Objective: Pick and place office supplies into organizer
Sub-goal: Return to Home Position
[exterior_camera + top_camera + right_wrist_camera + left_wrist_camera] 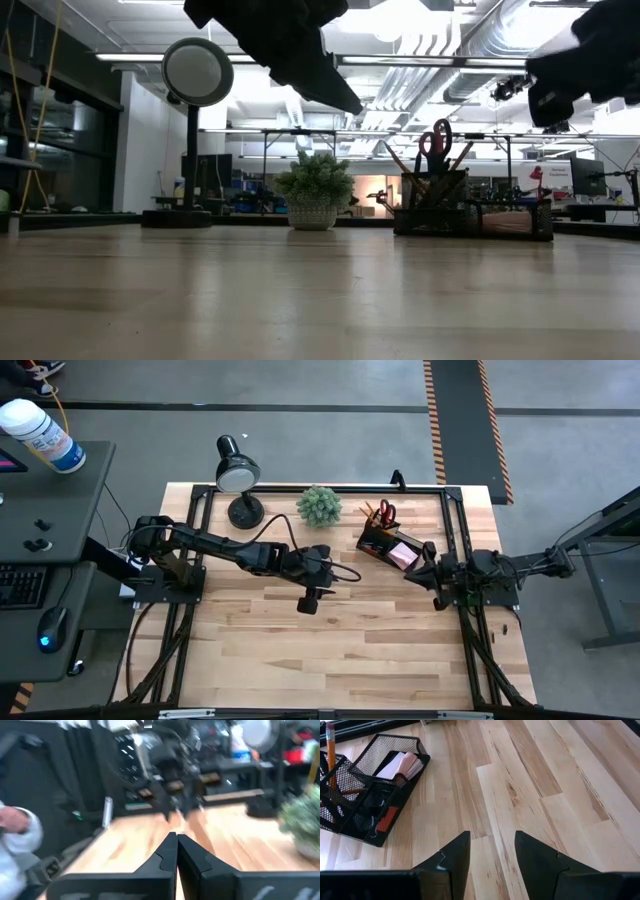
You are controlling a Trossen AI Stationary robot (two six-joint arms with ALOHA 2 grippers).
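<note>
Now the black wire-mesh desk organizer (373,544), with the pink square sticky-note pad (403,554) inside, sits at the table's back just beside the closed, empty right gripper (176,836), while the open, empty left gripper (491,836) hangs mid-table, farther off.
</note>
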